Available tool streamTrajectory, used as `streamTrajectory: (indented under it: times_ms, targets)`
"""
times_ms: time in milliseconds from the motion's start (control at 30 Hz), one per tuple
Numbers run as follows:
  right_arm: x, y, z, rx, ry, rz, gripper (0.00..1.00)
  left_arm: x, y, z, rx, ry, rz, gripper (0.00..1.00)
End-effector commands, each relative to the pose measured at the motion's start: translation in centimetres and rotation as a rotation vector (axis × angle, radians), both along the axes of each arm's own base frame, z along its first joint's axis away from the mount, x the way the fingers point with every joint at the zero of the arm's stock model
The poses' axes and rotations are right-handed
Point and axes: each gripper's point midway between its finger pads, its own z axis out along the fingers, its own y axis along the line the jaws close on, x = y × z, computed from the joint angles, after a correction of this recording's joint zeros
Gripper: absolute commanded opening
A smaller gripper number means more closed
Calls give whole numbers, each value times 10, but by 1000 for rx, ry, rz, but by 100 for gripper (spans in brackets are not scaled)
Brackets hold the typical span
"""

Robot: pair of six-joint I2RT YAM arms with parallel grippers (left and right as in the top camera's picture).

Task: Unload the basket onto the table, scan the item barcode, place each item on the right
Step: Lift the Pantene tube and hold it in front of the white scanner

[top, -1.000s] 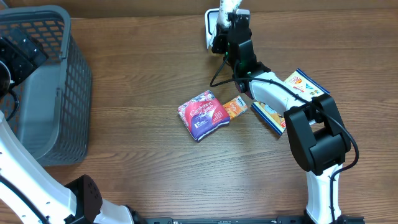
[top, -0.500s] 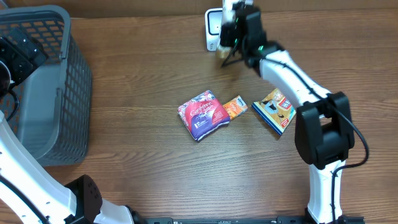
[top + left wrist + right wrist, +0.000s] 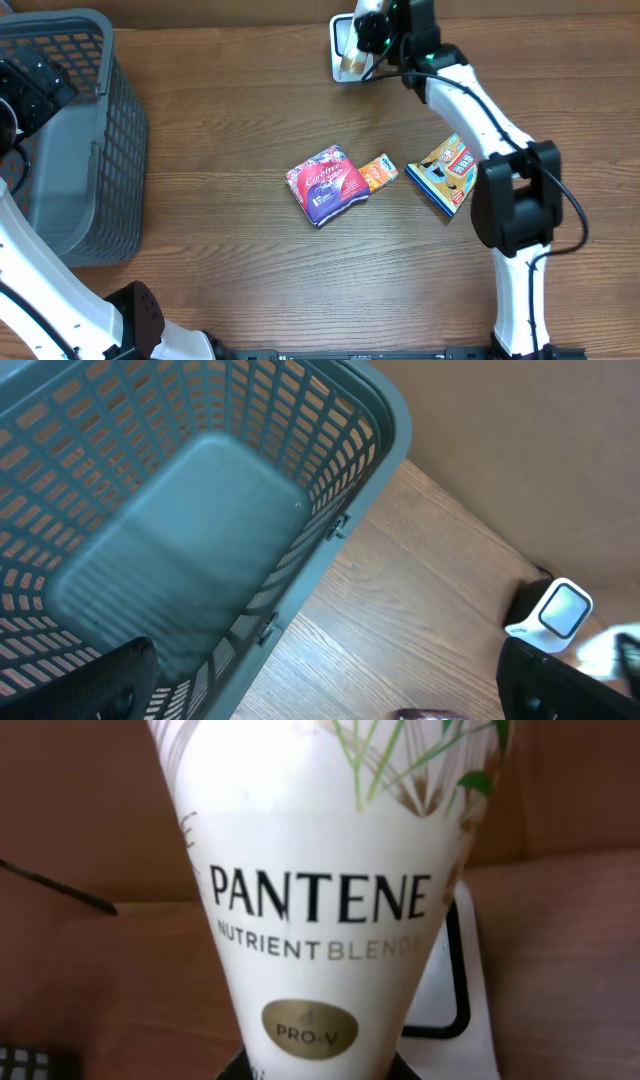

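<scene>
My right tool [image 3: 383,28] pinches the Pantene tube [image 3: 320,870], which I judge light, soft and slippery, around its middle.

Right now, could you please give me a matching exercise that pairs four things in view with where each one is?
Things:
1. grey basket
2. white tube
3. red packet
4. scanner

Places:
A. lying mid-table beside a small orange sachet
B. held up by the right arm
C. standing at the far edge of the table
D. at the left end of the table

Pairs: 1-D, 2-B, 3-A, 4-C
</scene>
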Motion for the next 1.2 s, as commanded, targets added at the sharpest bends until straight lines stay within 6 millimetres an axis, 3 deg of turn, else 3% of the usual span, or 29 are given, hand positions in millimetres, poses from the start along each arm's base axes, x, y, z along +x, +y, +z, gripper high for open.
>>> streamTrajectory:
  times_ms: [0,233,333,667,800,967,1167]
  targets:
    - [0,11,13,79,-1,14,4,-1,2,-1,-6,0,18,100]
    - [-9,10,-1,133,119,-31,4,-1,2,-1,-6,0,18,100]
    - [-21,22,-8,195,210,-27,4,-1,2,-1,-6,0,19,100]
    - [-32,32,-16,211,272,-32,4,-1,2,-1,-6,0,19,100]
    - [-40,51,-12,229,273,24,4,-1,2,-1,-6,0,19,100]
    - [-37,53,-7,222,238,25,4,-1,2,-1,-6,0,19,100]
    - [-12,33,27,272,142,-4,4,-1,2,-1,-6,0,18,100]
